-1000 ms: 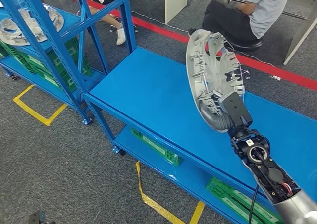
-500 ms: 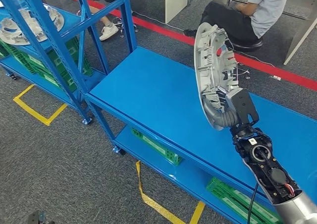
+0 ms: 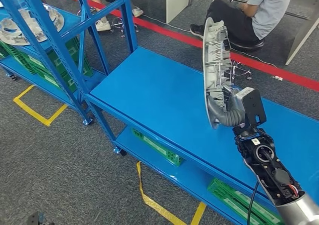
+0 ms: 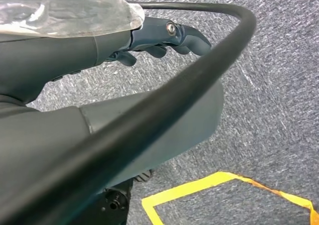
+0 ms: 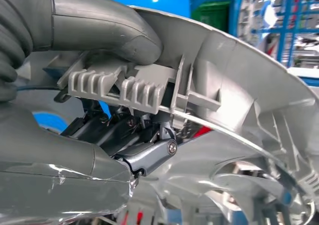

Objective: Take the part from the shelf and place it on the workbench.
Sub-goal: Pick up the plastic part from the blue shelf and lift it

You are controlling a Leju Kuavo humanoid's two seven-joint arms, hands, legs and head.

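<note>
A round grey cast part (image 3: pixel 215 65) with ribs stands almost edge-on above the blue workbench (image 3: pixel 158 98), clear of its surface. My right hand (image 3: pixel 229 108) grips its lower rim. In the right wrist view the thick grey thumb (image 5: pixel 109 28) presses on the part's ribbed rim (image 5: pixel 233 85) and dark fingers (image 5: pixel 150 153) hold it from inside. In the left wrist view my left hand (image 4: pixel 158 41) hangs over grey carpet with its dark fingers curled in, holding nothing. Another such part (image 3: pixel 22 23) lies on the blue shelf (image 3: pixel 56 33) at the far left.
The workbench has a lower shelf with green crates (image 3: pixel 160 148). A seated person (image 3: pixel 259 8) is just beyond the bench, past a red floor line (image 3: pixel 285 73). Another person's feet (image 3: pixel 103 23) are behind the shelf. Yellow tape (image 3: pixel 36 113) marks the carpet.
My right hand has carried the part to the right and turned it, so it now stands nearly edge-on to the head camera. The feet behind the shelf shifted.
</note>
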